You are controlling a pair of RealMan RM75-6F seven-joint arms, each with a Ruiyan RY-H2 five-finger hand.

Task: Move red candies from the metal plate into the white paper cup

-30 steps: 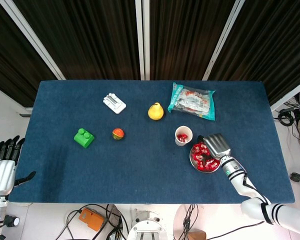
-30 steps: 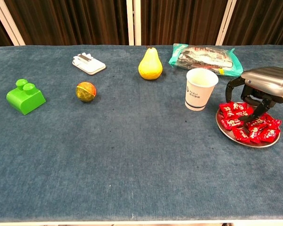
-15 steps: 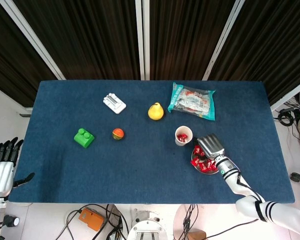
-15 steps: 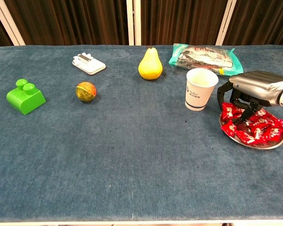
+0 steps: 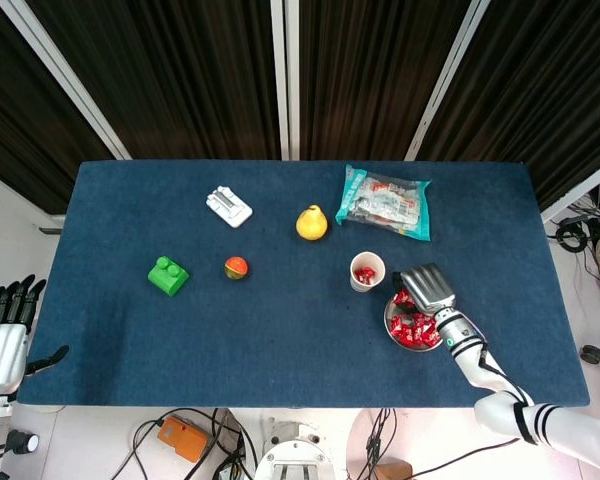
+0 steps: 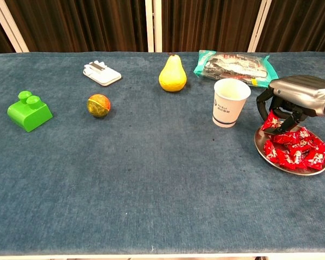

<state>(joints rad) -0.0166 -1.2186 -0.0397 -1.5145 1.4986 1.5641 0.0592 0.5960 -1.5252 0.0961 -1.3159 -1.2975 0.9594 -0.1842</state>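
**Red candy pinched, cup beside the plate**

Red wrapper shows between the fingertips of my right hand [image 6: 292, 103], which holds one candy [image 6: 272, 122] just above the cup-side edge of the metal plate [image 6: 271, 156]. The rest of the red candies [image 6: 298, 149] lie heaped on that plate. The white paper cup [image 6: 230, 102] stands upright just beside the plate, apart from it, toward the desk's middle.

To do this step well, I judge I should lift clear of the heap first, carry the candy sideways until the fingertips sit over the cup's mouth, and only then let go; the cup looks light, so brushing its rim could tip it.

From the head view I see down into the cup [image 5: 366, 270], where red candy already lies at the bottom; the chest view hides that behind the cup wall. The chest view shows the pinch itself, which the head view covers with the back of the hand [image 5: 427, 288]. Only the head view shows my left hand [image 5: 5, 325], off the desk's edge far from the cup, fingers apart and holding nothing.
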